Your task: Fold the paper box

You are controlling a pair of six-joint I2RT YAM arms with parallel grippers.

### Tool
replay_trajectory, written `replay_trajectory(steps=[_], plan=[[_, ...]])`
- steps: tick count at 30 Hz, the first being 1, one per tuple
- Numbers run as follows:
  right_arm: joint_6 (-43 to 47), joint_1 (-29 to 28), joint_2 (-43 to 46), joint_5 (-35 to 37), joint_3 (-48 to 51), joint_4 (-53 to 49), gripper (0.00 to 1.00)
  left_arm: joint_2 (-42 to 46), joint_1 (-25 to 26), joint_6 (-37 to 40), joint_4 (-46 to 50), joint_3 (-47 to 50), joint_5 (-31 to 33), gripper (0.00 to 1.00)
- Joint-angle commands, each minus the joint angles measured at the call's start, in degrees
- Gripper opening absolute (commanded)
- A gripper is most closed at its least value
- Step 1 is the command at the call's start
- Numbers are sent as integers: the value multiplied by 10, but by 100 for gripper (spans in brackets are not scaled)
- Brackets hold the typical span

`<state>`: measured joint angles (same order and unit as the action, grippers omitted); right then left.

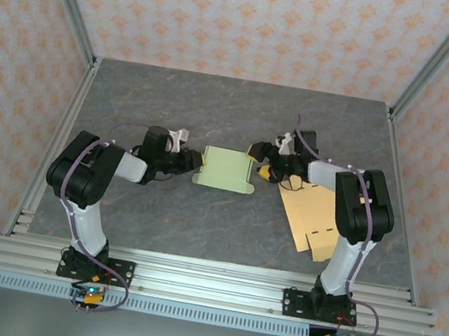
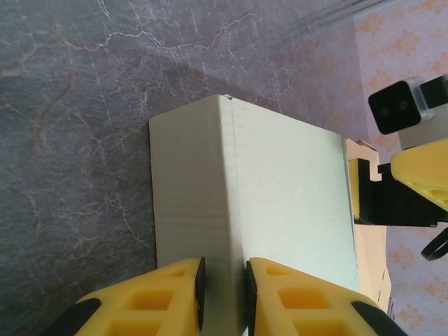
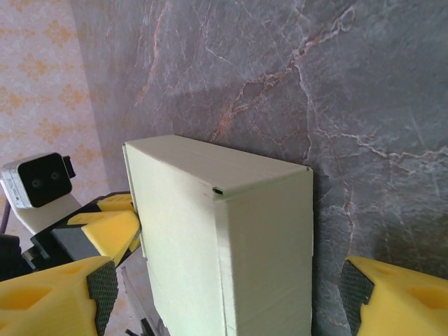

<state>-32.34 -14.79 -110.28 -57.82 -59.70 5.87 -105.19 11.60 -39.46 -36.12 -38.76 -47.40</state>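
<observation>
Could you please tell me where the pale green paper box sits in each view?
Top external: paper box mid-picture.
Left wrist: paper box centre-right, its fold between the jaws of the left gripper.
Right wrist: paper box lower centre, between the jaws of the right gripper.
Shared landmark: the grey marbled table.

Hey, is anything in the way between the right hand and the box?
Nothing visible is. The right hand is open around one end of the box, with a gap on each side.
</observation>
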Motion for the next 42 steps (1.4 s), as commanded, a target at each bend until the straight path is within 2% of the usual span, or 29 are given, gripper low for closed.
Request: replay_trajectory(steps=[1, 12, 18, 22, 23, 26, 30, 34, 38, 40, 42], plan=[[-28, 1, -11, -27, 18, 57, 84, -32, -15, -21, -26, 21, -7, 22], [-87, -27, -20, -33, 33, 128, 84, -36, -19, -18, -22, 19, -8, 22], [-171, -47, -23, -30, 44, 222, 79, -36, -19, -14, -12, 19, -5, 22], [-191, -49, -14, -20, 47, 234, 74, -34, -20, -18, -18, 21, -5, 23], [-193, -51, -12, -18, 48, 235, 70, -32, -20, -19, -18, 21, -5, 25], [-207, -52, -9, -14, 49, 241, 56, -13, -19, -24, -20, 23, -2, 40], [-219, -53, -3, -9, 54, 238, 46, 42, -19, -36, -38, 32, 35, 69], [-217, -53, 13, -3, 55, 206, 45, 103, -18, -24, -52, 20, 80, 76], [-224, -51, 33, -11, 44, 148, 45, 173, -1, 93, -25, 15, 143, 78], [-234, -46, 46, -8, 42, 115, 45, 211, 17, 182, -83, 57, 191, 81], [-245, -42, 58, -7, 35, 73, 45, 248, 57, 298, -188, 124, 242, 85]])
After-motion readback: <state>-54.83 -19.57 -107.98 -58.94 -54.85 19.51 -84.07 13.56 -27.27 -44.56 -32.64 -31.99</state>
